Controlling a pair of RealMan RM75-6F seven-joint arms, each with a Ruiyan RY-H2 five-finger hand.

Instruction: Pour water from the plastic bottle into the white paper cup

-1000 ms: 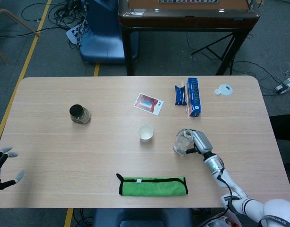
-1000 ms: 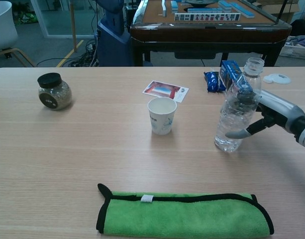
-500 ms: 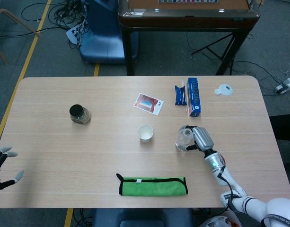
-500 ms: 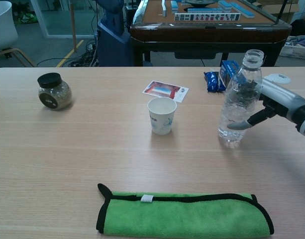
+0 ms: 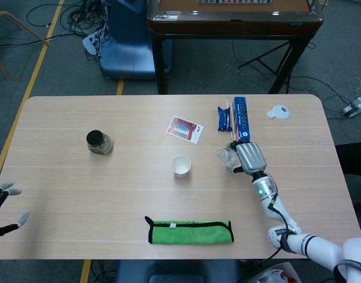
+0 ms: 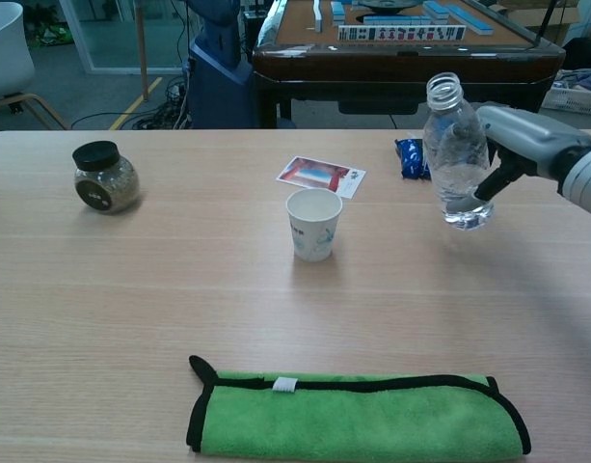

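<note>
1. The fingers of the right hand (image 6: 526, 145) are wrapped round the clear, uncapped plastic water bottle (image 6: 455, 154), clamping it by its middle; in the chest view the bottle hangs clear of the pale wooden table (image 6: 131, 289), leaning slightly with its open mouth tipped left.
2. The white paper cup (image 6: 313, 224) stands upright on the table, left of the bottle and a little nearer, well apart from it. Nothing lies between them.
3. The step in hand looks like the carry: bring the bottle's mouth over the cup's rim before tilting further, then tip slowly, as the bottle seems about half full and a light paper cup could be knocked over by a bump.
4. The grip sits mid-body on thin plastic, so a hard squeeze could push water out early; steady pressure seems wise.
5. The left hand (image 5: 0, 206) sits at the table's near left edge, fingers spread, holding nothing.
6. Round about: a printed card (image 6: 321, 176) lies just beyond the cup, and a blue snack packet (image 5: 225, 118) and a long blue box (image 5: 241, 120) lie far right, behind the bottle.
7. A black-lidded glass jar (image 6: 104, 177) stands far left, a folded green cloth with black trim (image 6: 358, 417) lies near the front edge, and a white round lid (image 5: 278, 111) rests far right.
</note>
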